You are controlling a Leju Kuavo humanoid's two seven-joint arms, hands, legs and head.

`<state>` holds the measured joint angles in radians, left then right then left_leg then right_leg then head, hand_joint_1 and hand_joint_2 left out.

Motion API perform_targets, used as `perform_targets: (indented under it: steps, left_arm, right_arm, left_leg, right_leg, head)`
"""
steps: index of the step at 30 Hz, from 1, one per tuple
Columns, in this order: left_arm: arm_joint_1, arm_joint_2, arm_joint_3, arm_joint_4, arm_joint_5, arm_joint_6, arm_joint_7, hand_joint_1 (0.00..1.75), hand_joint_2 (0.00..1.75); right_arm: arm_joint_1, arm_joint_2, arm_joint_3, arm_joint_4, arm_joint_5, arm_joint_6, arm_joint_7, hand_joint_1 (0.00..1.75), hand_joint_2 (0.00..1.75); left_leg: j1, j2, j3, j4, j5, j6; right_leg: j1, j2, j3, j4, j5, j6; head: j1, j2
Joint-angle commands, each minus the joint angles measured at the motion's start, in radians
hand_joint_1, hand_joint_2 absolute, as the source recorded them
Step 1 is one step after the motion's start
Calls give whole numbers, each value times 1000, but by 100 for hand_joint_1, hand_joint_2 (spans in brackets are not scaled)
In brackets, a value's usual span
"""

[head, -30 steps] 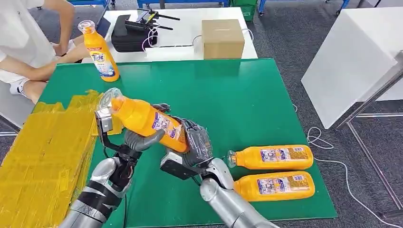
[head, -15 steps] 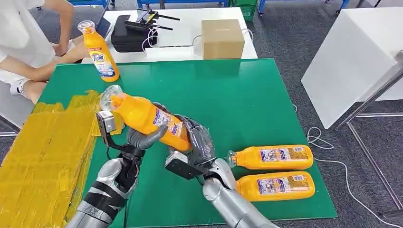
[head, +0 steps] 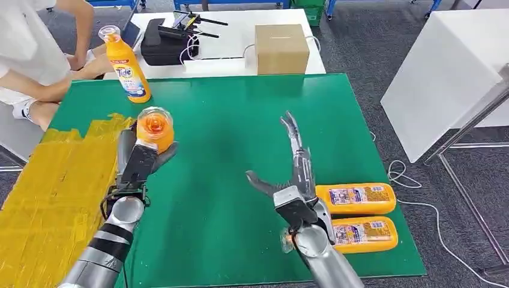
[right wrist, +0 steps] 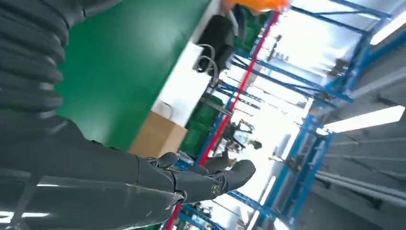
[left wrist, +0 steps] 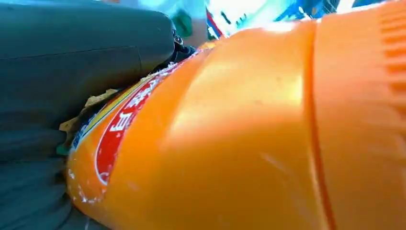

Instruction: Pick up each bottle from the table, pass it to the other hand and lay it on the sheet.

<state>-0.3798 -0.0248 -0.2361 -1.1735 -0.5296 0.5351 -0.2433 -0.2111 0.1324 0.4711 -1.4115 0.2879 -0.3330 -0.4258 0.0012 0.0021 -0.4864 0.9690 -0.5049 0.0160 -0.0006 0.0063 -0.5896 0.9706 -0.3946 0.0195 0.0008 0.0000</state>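
My left hand (head: pixel 139 163) grips an orange detergent bottle (head: pixel 155 127) above the green table's left part, beside the yellow sheet (head: pixel 54 192); its clear cap points at the head camera. In the left wrist view the bottle (left wrist: pixel 249 134) lies against the dark palm (left wrist: pixel 72 62). My right hand (head: pixel 292 179) hovers over the table's middle, fingers spread and holding nothing, and shows the same way at the wrist (right wrist: pixel 191 182). Two more orange bottles (head: pixel 355 198) (head: pixel 362 234) lie side by side at the right front. Another bottle (head: pixel 126 66) stands upright at the far left corner.
A person (head: pixel 30 54) sits at the far left by the standing bottle. Behind the green table (head: pixel 240 120) a white table carries a cardboard box (head: pixel 281 48) and a black case (head: pixel 165 42). A white panel (head: pixel 444 78) stands to the right.
My right hand has let go of the bottle, opened and drawn back to the right. My left hand now holds it alone, swung left with the cap turned toward the camera.
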Motion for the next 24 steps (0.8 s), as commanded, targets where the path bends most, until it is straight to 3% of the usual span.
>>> perform_targets:
  steps: [1, 2, 7, 24]
  left_arm:
    - [-104, 71, 42, 254, -667, 85, 332, 175, 175]
    - [-104, 79, 56, 269, -708, 47, 339, 175, 175]
    - [-153, 110, 70, 445, -930, -14, 474, 175, 175]
    - [-181, 115, 68, 530, -986, -16, 497, 175, 175]
  right_arm:
    - [118, -72, -115, -233, -159, 189, 5, 0, 0]
    - [138, -83, -135, -251, -198, 233, 8, 0, 175]
    - [186, -107, -225, -285, -374, 396, 39, 0, 175]
    - [187, -98, -254, -287, -363, 374, 24, 0, 175]
  left_leg:
    - [1, -4, 1, -1, 0, -1]
    - [2, -5, 5, -1, -1, -1]
    - [1, -4, 4, -2, 0, -1]
    - [1, -1, 1, 0, -1, -1]
  right_leg:
    - [1, -4, 3, -1, -1, 0]
    - [2, -5, 7, -3, -1, 0]
    - [1, -4, 5, -2, -1, 0]
    - [1, -1, 2, -1, -1, 0]
  head:
    - [0, 0]
    - [0, 0]
    - [0, 0]
    - [0, 0]
